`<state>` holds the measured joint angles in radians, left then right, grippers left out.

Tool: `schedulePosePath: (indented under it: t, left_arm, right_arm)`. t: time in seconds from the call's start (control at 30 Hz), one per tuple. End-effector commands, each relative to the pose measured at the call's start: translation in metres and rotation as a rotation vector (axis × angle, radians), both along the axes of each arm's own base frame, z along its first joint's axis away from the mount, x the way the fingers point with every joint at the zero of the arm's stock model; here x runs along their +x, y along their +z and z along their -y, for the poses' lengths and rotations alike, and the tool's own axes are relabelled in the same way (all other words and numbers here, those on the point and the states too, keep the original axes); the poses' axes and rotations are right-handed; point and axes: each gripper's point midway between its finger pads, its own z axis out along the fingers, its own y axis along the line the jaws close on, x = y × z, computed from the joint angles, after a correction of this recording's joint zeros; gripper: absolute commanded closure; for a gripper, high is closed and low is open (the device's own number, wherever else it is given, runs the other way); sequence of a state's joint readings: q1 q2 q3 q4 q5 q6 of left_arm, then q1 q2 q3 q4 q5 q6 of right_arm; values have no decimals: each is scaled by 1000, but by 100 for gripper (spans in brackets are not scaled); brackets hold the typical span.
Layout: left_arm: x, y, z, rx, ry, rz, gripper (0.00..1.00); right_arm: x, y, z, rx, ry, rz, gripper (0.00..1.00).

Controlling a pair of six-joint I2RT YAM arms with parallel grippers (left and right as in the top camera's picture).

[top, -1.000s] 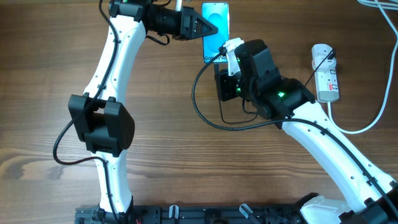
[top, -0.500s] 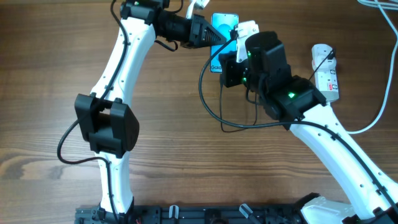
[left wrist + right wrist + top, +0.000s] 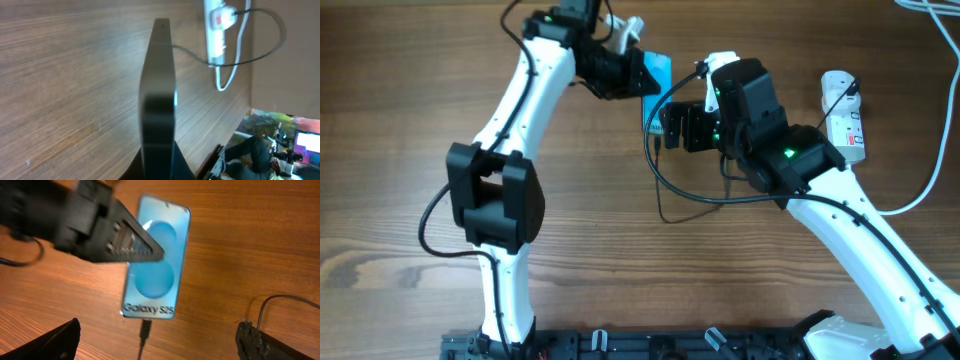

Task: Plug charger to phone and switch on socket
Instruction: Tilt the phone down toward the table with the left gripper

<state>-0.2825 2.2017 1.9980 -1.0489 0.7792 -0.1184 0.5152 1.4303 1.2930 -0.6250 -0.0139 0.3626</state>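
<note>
Furniture: wooden surface [image 3: 390,120], brown grain, evenly lit.
Near edge: black rail [image 3: 620,345].
Beyond near edge: blurred colourful clutter [image 3: 280,135], indistinct.

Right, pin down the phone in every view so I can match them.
Overhead: the phone sits top centre, between the two arms.
Left wrist: centre, an edge-on dark slab.
Right wrist: centre, screen facing the camera.
Shared landmark: the charger, the thin black cable in all three.
</note>
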Motion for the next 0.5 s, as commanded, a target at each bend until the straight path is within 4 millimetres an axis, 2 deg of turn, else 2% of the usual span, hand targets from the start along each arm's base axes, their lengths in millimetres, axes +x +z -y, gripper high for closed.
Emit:
schedulePosePath:
  t: [0.0,0.13,0.27,0.37,0.47]
  left_arm:
    - [-8,-19,2,14,25,-57,96]
    - [-17,-43,-2,49,26,-94,96]
    - [-37,-64,7,85,-4,-135,96]
    - [-41,-78,6,160,-8,-120,96]
    - [-39,-83,7,166,-8,-106,96]
  right_arm:
    - [-1,14,3,13,-17,23,0]
    - [-2,12,4,38,-50,-4,0]
    - [-3,12,3,39,-50,-4,0]
    - [-3,11,4,43,-55,-9,0]
    - [-5,10,3,57,-67,-28,0]
